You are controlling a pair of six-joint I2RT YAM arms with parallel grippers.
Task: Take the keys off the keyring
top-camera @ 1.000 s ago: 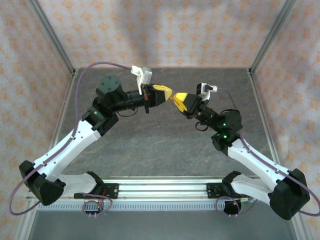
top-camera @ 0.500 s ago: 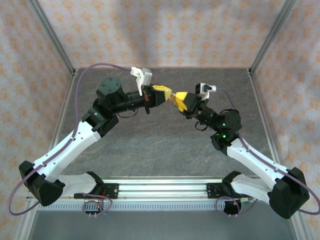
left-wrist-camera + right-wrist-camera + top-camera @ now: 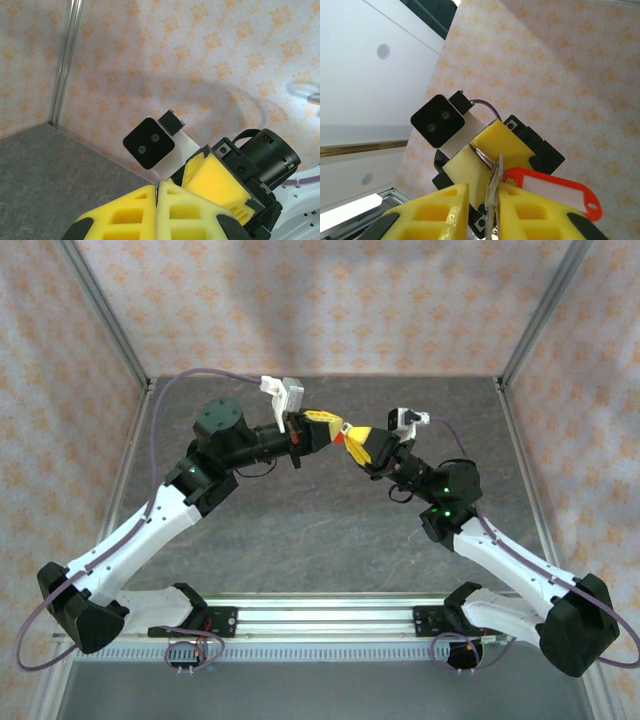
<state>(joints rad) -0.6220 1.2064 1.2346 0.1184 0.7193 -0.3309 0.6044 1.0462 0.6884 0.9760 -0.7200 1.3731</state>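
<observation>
1. Keyring (image 3: 481, 151): it is held in mid-air over the far half of the table (image 3: 300, 530), toward 12 o'clock from the table's middle in the overhead view. Its wire runs into the seam of the left gripper (image 3: 158, 192), whose fingers are pressed together on it.
2. Right gripper (image 3: 485, 190): the fingers are nearly together with a key (image 3: 495, 175) edge-on between them. One finger lies against the blade and a sliver of gap shows at the other, so whether the key is clamped cannot be told.
3. Red tag (image 3: 552, 191): it hangs off the ring toward 4 o'clock in the right wrist view.
4. Risk, slip: a weak hold on so thin a blade would probably let the key slide out under a pull.
5. Risk, jam: a straight pull that does not follow the ring's coil could bind the key. It could also drag the ring out of the left pads and drop everything onto the table.
6. Risk, snag: the tag could catch between the foam fingers during any twist.
7. Hard to make out: the ring's split end, the number of keys and the key's head are hidden by foam. In the overhead view the ring and key are too small to make out.
</observation>
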